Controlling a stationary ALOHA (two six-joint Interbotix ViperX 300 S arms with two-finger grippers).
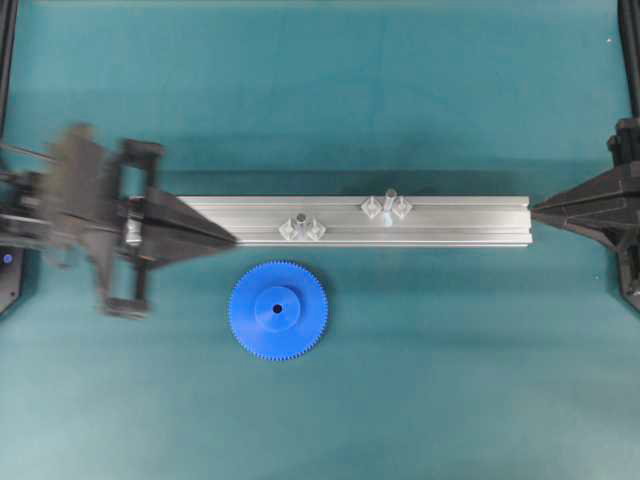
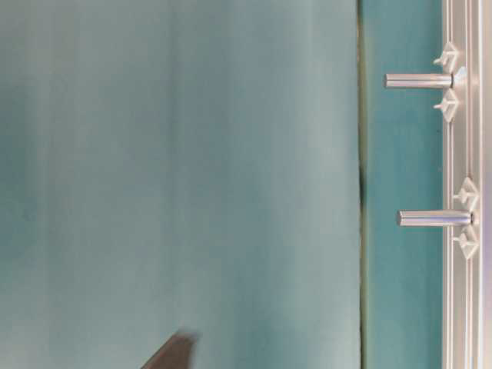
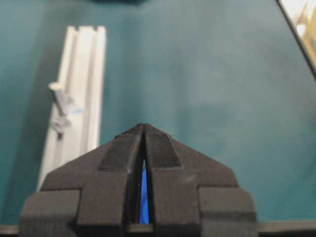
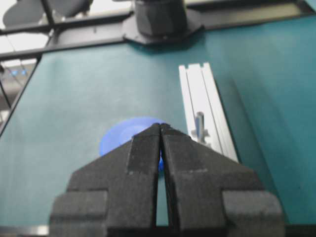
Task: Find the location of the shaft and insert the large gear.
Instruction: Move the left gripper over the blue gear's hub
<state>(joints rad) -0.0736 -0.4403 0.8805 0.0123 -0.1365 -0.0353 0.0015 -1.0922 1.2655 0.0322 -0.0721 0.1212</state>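
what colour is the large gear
Bright blue all over, the large gear shows best in the overhead exterior view.

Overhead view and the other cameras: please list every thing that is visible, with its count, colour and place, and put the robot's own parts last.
large gear: one, bright blue, lying flat on the table in front of the rail, left of the middle, held by nothing.
aluminium rail: one, silver, lying across the middle of the table from left to right.
shaft: one, grey metal, upright on the rail near its far edge, between two clear mounts.
second shaft: one, grey with a dark top, upright on the rail to the left of the shaft, also between clear mounts.
table: one, teal surface.
left claw: one, black, closed, tip over the left end of the rail.
right claw: one, black, closed, tip at the right end of the rail.
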